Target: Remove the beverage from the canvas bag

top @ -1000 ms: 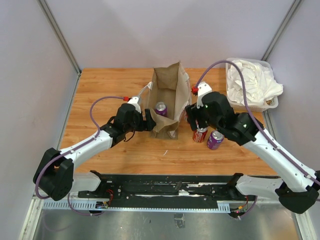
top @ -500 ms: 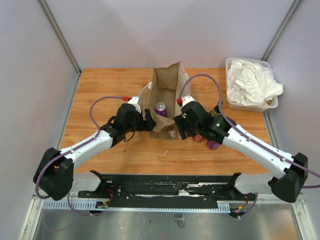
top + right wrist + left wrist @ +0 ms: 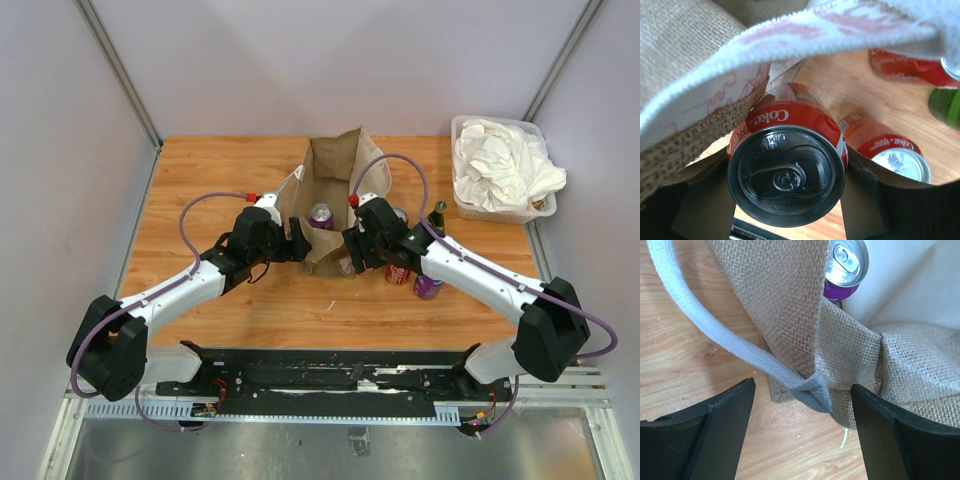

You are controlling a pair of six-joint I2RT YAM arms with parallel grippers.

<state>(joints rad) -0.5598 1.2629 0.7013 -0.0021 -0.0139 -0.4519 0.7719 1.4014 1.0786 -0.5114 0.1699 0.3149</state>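
The left end effector (image 3: 802, 390) hangs open astride the near corner of the tan-brown burlap canvas bag (image 3: 790, 300); pinching there should steady it. A purple aluminium can (image 3: 320, 213) stands inside the bag. Beside the bag's right wall, the right end effector (image 3: 785, 195) grips a red Coke can (image 3: 790, 125); best keep it clear of the white strap (image 3: 840, 30).

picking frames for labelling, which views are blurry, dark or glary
top external: even light, sharp, no glare. left wrist: canvas bag weave crisp, bright glint on the purple can lid. right wrist: white strap across the top is blurred, Coke can lid sits in shadow.
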